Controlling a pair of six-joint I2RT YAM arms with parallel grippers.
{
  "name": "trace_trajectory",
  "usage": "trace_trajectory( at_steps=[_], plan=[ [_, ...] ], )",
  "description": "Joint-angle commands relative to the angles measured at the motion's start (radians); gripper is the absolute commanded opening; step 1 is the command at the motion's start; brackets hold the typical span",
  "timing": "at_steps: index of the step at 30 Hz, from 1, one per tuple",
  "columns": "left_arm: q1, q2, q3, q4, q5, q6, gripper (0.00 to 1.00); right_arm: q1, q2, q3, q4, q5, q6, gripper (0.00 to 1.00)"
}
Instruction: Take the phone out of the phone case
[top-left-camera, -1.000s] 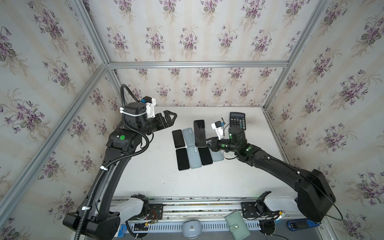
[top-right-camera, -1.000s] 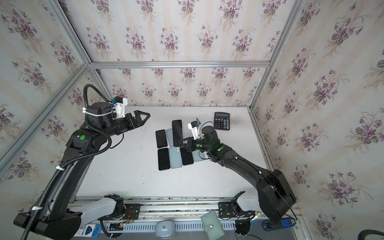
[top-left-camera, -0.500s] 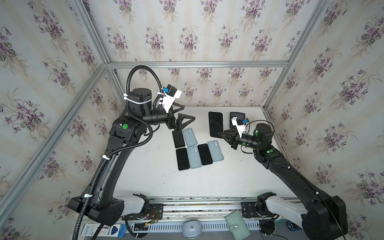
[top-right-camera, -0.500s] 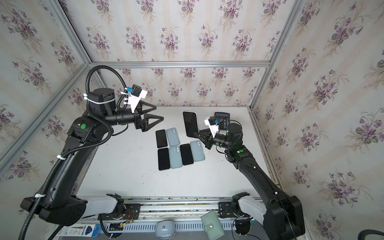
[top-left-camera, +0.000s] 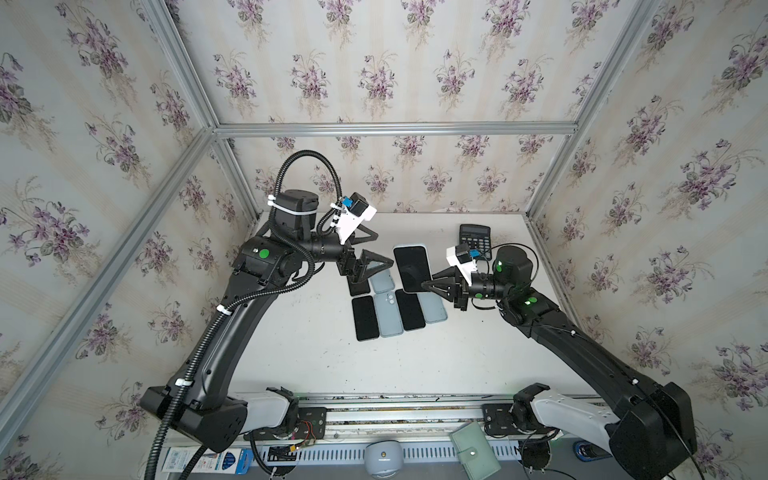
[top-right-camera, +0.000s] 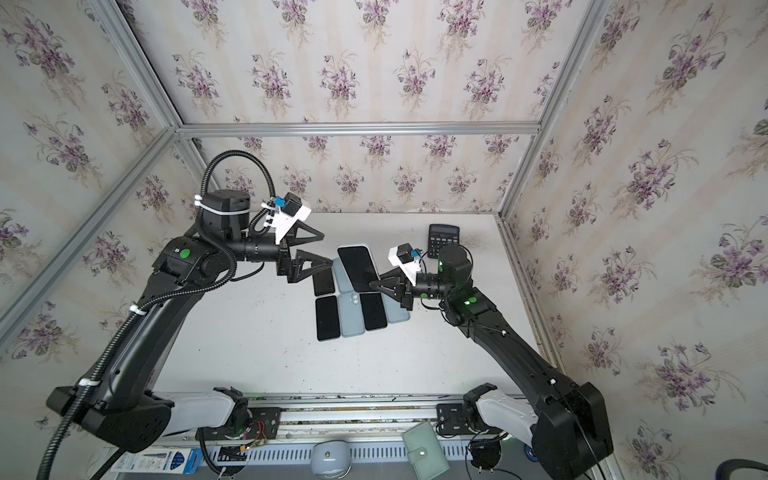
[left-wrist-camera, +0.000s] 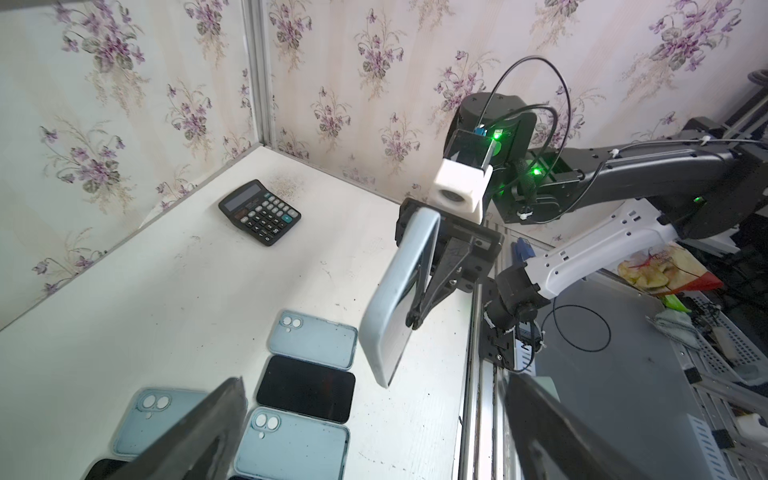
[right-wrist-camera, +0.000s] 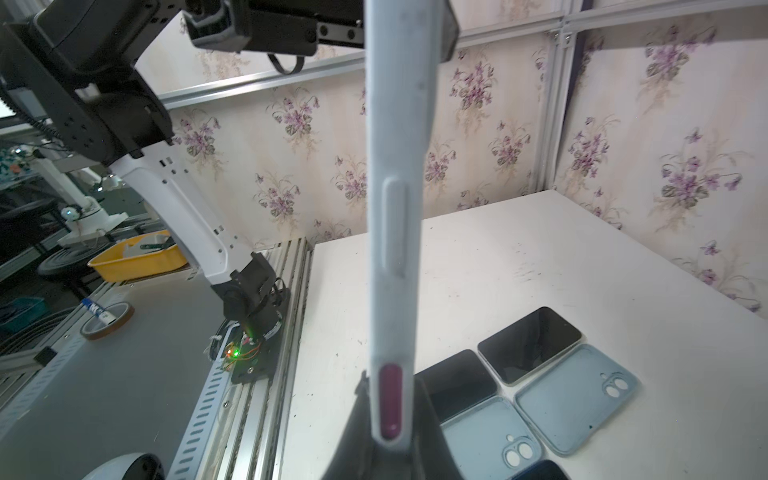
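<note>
Right gripper (top-left-camera: 424, 286) clamped on the cased phone (top-left-camera: 411, 268), held up off the table (top-left-camera: 316, 353) — my left gripper (top-left-camera: 384, 250) spread wide, holding nothing.
My right jaws are pinched tight on the near end of the phone, which sits inside its pale blue case (left-wrist-camera: 399, 299). In both top views its dark screen faces up, tilted, above the far end of the loose items. My right wrist view shows only the case's side edge, with a dark red button (right-wrist-camera: 390, 401) close to my fingers. My left gripper hangs just beside the phone's other side, apart from it — no contact. Below, loose pale blue cases (top-left-camera: 388, 318) and bare black phones (top-left-camera: 365, 318) lie flat side by side. A calculator (top-left-camera: 475, 237) sits near the table's far right corner.
</note>
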Motion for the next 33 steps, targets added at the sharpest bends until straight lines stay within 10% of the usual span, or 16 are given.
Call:
trace_trajectory(
  at_steps=[1, 33],
  plan=[
    [-0.017, 0.015, 0.001, -0.054, 0.035, 0.060, 0.99, 0.017, -0.006, 0.020, -0.050, -0.010, -0.072, 0.00],
    [-0.077, 0.100, -0.010, -0.159, 0.159, 0.107, 0.07, 0.043, -0.010, 0.017, -0.109, 0.039, -0.113, 0.00]
  ],
)
